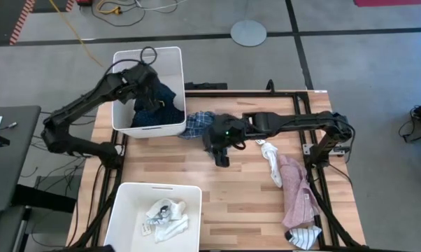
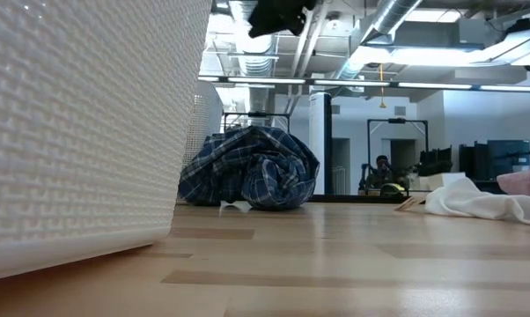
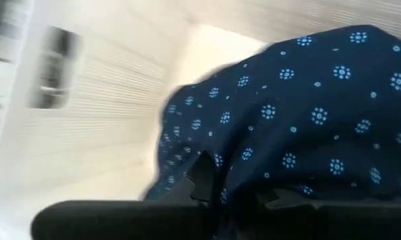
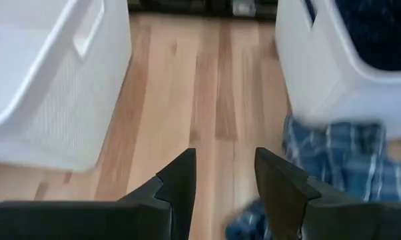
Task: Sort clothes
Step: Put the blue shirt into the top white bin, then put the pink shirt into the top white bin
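- The right gripper (image 1: 222, 158) is held over the middle of the worktop, its two fingers (image 4: 180, 183) parted with nothing between them; bare wood is seen in the gap.
- Just beside that gripper, toward the far bin, the blue plaid shirt (image 1: 196, 124) is crumpled on the worktop (image 1: 245, 203), one side touching the bin's wall.
- The left gripper (image 1: 145, 89) is lowered into the far bin (image 1: 170, 64), which stands at the far left corner of the worktop; its fingers are closed, and the navy dotted piece (image 3: 320, 113) is pressed right against them, but whether cloth is pinched cannot be told.
- In that same bin the navy dotted piece (image 1: 163, 105) is heaped over other dark cloth against the side nearest the plaid shirt.
- At the near left corner a second white bin (image 1: 130, 210) is placed, with white socks (image 1: 167, 214) lying bunched inside it.
- Along the right edge of the worktop a white garment (image 1: 270, 162) is laid, its end touching the pink shirt (image 1: 296, 196).
- At the near right corner a striped sock (image 1: 305, 238) is found, touching the pink shirt's near end.
- In the low view the plaid shirt (image 2: 252, 169) is seen as a rounded heap on the wood, beside the woven wall of a bin (image 2: 80, 123).
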Robot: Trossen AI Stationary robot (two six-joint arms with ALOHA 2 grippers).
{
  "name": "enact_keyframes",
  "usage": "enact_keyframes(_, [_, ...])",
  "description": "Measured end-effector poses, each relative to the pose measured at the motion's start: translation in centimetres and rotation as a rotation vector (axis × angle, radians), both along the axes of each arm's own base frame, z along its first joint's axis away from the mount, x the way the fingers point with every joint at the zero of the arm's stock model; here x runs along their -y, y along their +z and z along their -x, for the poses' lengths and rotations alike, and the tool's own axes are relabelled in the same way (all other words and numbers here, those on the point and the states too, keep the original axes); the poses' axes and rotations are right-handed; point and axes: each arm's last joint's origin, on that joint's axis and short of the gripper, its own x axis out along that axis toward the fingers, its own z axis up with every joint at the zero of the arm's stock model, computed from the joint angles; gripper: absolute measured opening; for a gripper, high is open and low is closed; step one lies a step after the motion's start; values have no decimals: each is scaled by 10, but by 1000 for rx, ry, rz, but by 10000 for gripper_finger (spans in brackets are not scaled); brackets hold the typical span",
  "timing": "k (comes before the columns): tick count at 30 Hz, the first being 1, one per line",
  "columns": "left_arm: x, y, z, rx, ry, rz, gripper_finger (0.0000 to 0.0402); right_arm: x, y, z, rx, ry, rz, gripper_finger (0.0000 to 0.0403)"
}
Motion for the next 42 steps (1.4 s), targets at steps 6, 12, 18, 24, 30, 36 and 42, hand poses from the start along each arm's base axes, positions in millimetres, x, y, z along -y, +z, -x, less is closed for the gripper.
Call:
enact_keyframes(6, [-6, -10, -5, 41, -21, 124, 77, -17, -8, 9, -117, -32, 10, 166])
enact_keyframes(12, [-3, -8, -5, 115, -42, 164, 172, -41, -15, 20, -214, -58, 57, 166])
enact_keyframes(18, [3, -1, 1, 145, -42, 157, 242, -62, -20, 31, -277, -103, 122, 166])
enact_keyframes(24, [19, 19, 14, 260, -95, 104, 255, -78, -41, 41, -354, -117, 147, 166])
enact_keyframes(30, [41, 50, 38, 441, -167, -25, 253, -87, -61, 52, -401, -160, 195, 166])
enact_keyframes(36, [72, 79, 62, 737, -390, -32, 252, -96, -61, 63, -389, -194, 240, 166])
enact_keyframes(42, [101, 96, 80, 937, -607, 8, 252, -103, -55, 82, -350, -213, 224, 166])
